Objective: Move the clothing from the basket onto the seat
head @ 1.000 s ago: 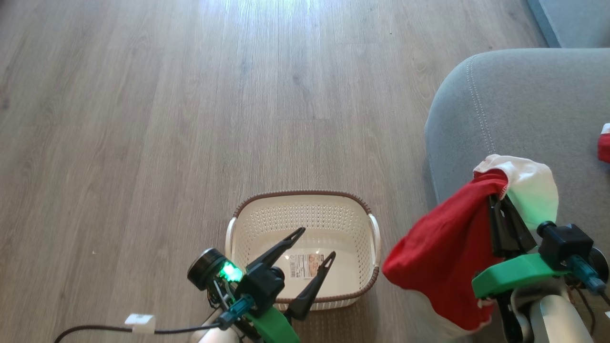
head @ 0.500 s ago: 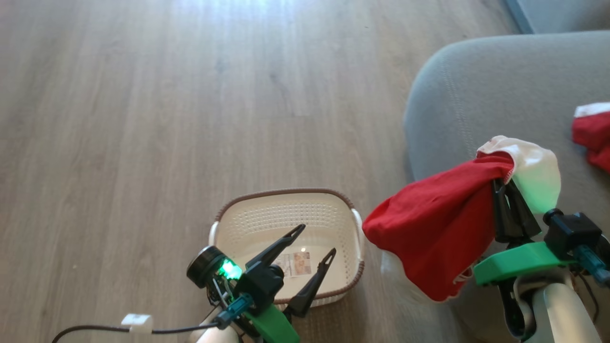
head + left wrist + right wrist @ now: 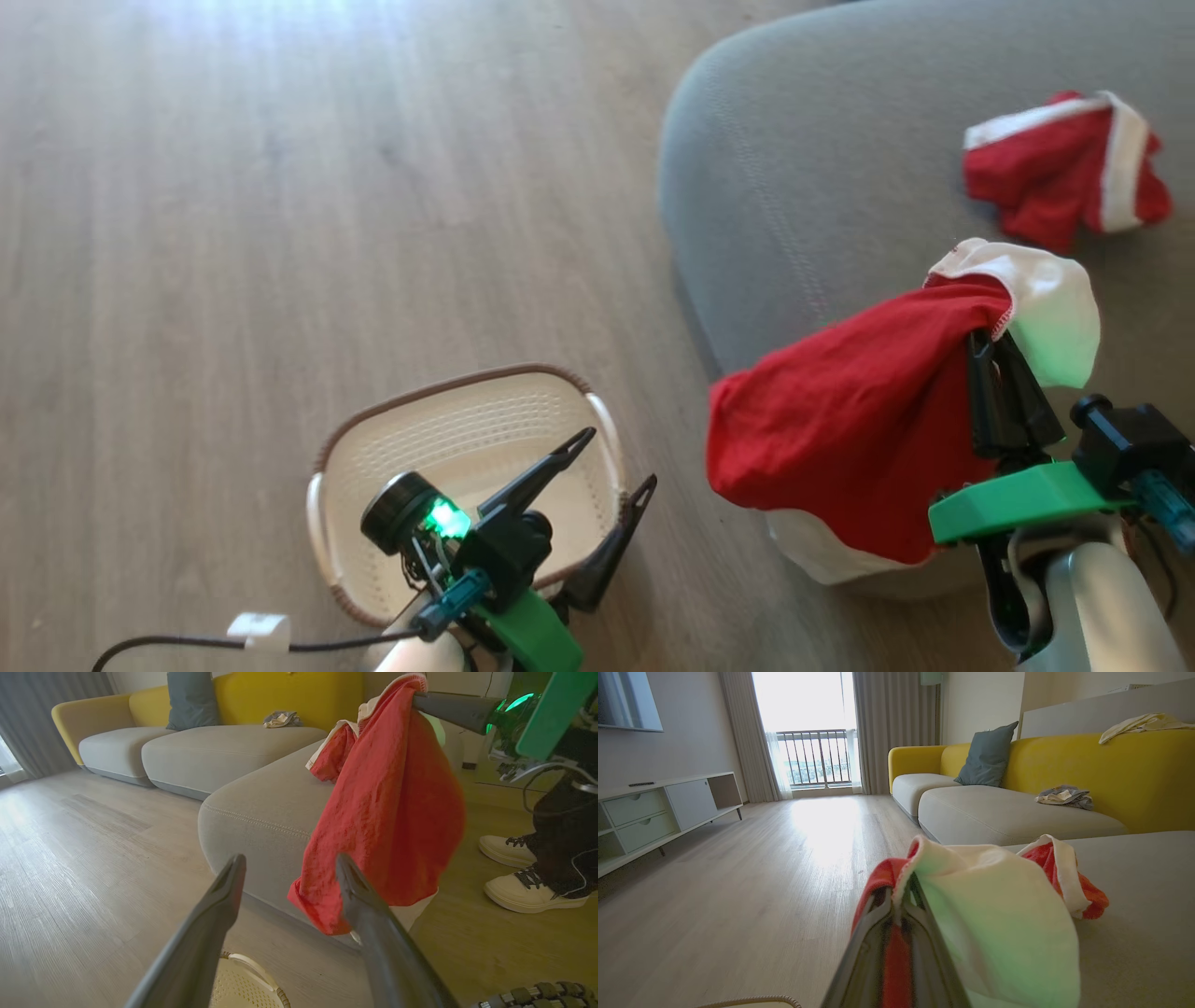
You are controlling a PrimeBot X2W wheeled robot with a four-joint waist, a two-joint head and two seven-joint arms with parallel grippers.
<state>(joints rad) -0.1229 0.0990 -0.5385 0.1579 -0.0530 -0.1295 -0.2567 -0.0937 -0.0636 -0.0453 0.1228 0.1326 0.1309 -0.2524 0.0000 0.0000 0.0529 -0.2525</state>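
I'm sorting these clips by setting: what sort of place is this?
Most likely a home living room: a yellow-backed sofa, a low cabinet and a curtained balcony window over wood flooring.

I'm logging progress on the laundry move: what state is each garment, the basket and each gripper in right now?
held garment: hanging in the air by the seat
second garment: lying crumpled on the seat
basket: upright on the floor, no clothing in its visible part
left gripper: open, empty, above the basket
right gripper: shut on the held garment
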